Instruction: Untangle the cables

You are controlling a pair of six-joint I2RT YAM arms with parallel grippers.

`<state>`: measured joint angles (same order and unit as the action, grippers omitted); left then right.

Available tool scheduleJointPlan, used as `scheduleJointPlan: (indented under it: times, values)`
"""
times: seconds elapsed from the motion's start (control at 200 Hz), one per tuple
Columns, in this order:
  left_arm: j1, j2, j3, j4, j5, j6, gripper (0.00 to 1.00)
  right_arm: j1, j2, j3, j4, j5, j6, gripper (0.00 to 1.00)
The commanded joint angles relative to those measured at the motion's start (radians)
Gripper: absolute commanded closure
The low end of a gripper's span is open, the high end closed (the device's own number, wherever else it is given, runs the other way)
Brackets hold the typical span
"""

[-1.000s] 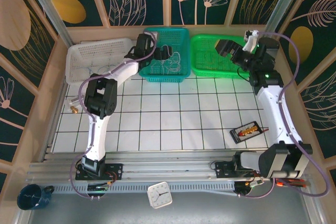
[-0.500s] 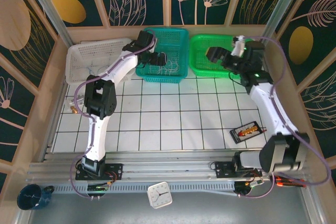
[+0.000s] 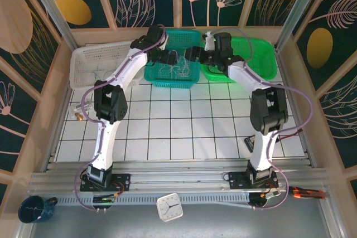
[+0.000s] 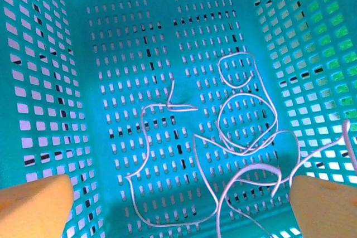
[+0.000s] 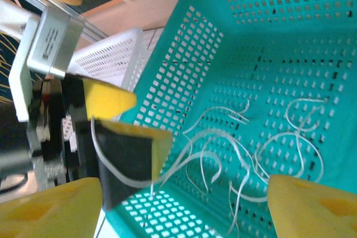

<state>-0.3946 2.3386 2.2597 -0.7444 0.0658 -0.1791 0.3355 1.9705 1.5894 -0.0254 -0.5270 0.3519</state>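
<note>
**Both grippers spread wide over the teal basket, cables loose inside**

The cables [image 4: 240,137] lie on the floor of the teal basket [image 4: 50,71]. They are thin whitish strands in overlapping loops, mostly toward the right of the left wrist view (at the crossings it is hard to tell where one strand ends and the next begins).

The left gripper [image 4: 181,193] hangs above them with its jaws far apart and nothing between them. Its yellow pads [image 4: 33,207] are cut off by the bottom corners of that view. One strand rises at the right edge, close to the right-hand pad, and runs out of frame.

From the right wrist, a pale strand curves around the left gripper's lower finger. Whether it rests on the finger or only passes behind it cannot be told.

The right gripper [image 5: 185,188] is likewise wide and empty, with its pads cropped at the bottom edge.

From above, the two wrists cover part of the teal basket, and the cables show only as faint scribbles. A white basket [image 3: 95,65] and a green basket [image 3: 259,65] sit to either side on the tiled surface [image 3: 184,126].
</note>
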Motion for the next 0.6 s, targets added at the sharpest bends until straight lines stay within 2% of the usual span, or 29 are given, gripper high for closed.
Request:
scheduleJointPlan:
  times: [0.0, 0.596]
  values:
    - [-0.003, 0.015, 0.022, -0.046, 0.009, 0.019, 0.01, 0.013, 0.059, 0.082, 0.082, -0.053, 0.026, 0.25]
    - [-0.004, 0.053, 0.131, -0.084, 0.038, 0.026, 0.01, 0.046, 0.189, 0.172, 0.127, -0.076, 0.079, 0.27]
